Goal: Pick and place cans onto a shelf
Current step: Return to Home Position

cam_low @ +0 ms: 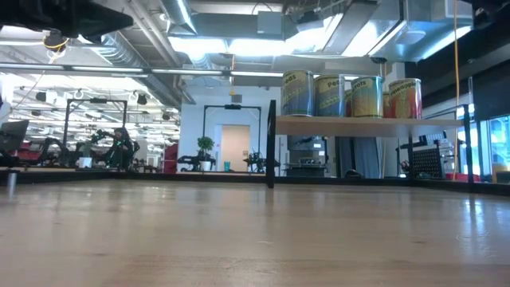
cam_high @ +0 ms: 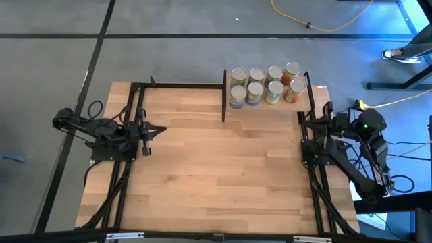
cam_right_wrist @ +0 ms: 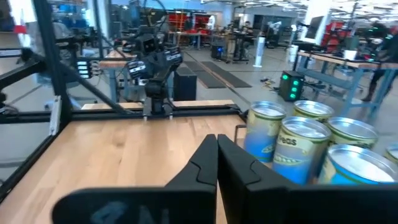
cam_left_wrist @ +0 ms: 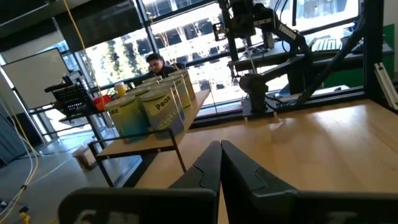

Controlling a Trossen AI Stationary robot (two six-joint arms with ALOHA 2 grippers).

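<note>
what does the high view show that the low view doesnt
Only the high view: all eight cans, seen as two rows of four silvery tops, and where the left arm and right arm sit at the table's sides. Only the low view: the front cans' labels, the shelf raised on black posts, and the room behind. Both: the cans standing on the shelf, and the wooden tabletop.

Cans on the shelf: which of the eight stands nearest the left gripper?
The silver-topped tin can at the light-wood shelf's left corner nearer the table's middle; the other seven stand farther right or behind it.
</note>
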